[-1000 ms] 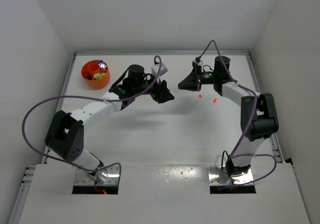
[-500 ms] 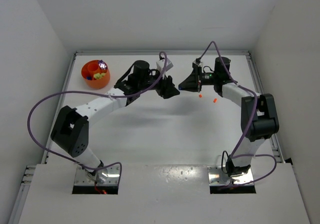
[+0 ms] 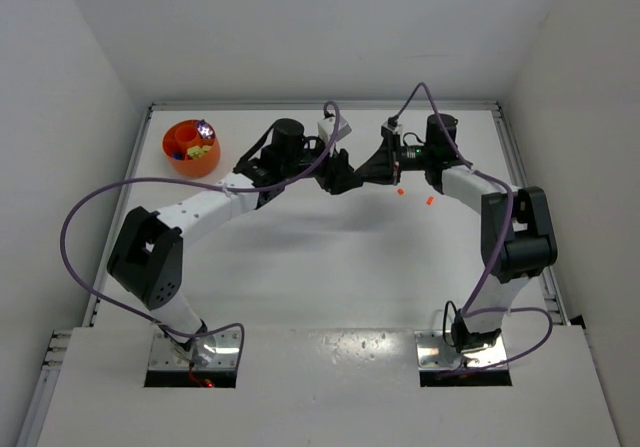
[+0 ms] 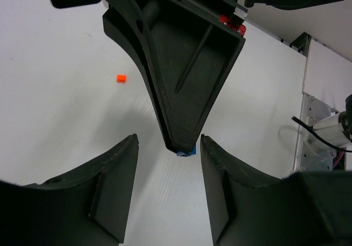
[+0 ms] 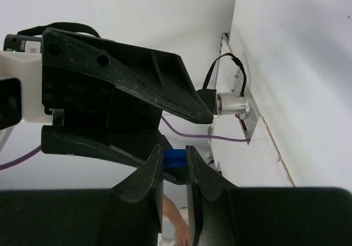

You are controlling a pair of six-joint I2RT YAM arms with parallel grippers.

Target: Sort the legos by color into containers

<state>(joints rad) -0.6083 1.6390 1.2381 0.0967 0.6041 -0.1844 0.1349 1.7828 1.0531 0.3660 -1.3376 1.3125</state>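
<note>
Over the white table (image 3: 330, 267), your left gripper (image 3: 345, 177), fingers spread, straddles the tip of the right gripper (image 3: 368, 170). The orange bowl (image 3: 190, 147) sits far left. The right fingers pinch a blue brick (image 4: 186, 151); centre your left fingers on it and close before the right releases.
</note>
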